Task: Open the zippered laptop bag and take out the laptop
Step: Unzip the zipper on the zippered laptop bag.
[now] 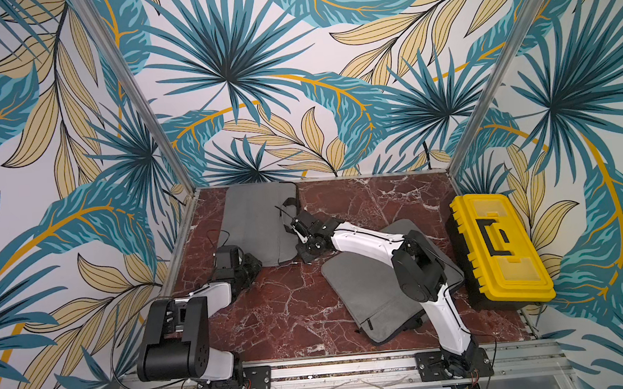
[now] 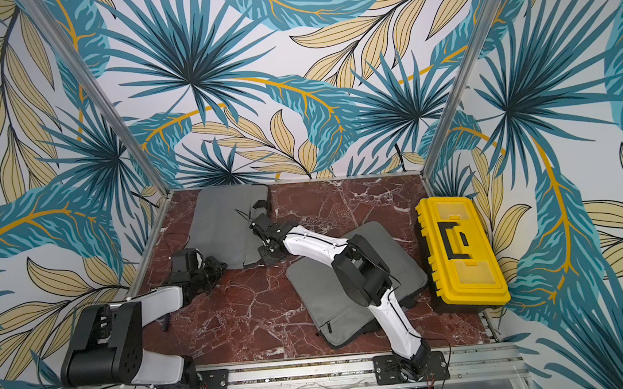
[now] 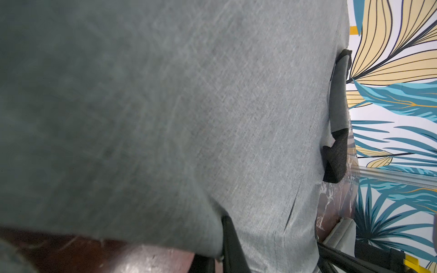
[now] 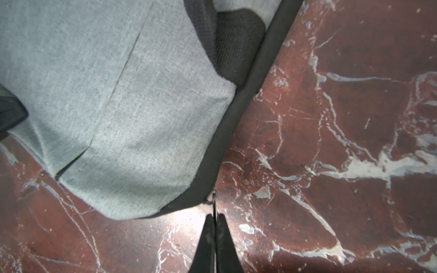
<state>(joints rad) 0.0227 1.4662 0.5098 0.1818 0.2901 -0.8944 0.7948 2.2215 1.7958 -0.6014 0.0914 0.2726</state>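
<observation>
Fingers (image 4: pixel 207 232) of the right gripper (image 4: pixel 214 216) pinched shut on the zipper pull (image 4: pixel 214 201); left gripper (image 1: pixel 255 266) seemingly clamped on the grey laptop bag (image 1: pixel 255 226).
Bag lies flat at the far left of the marble table (image 1: pixel 273 312), zipper apparently closed, no laptop showing. Best to draw the pull along the black zipper edge, low and in line with the track, while the left grip anchors the near corner so the fabric stays taut.

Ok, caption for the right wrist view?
Right gripper shut on the zipper pull at a corner of the grey bag, marble table below.
</observation>
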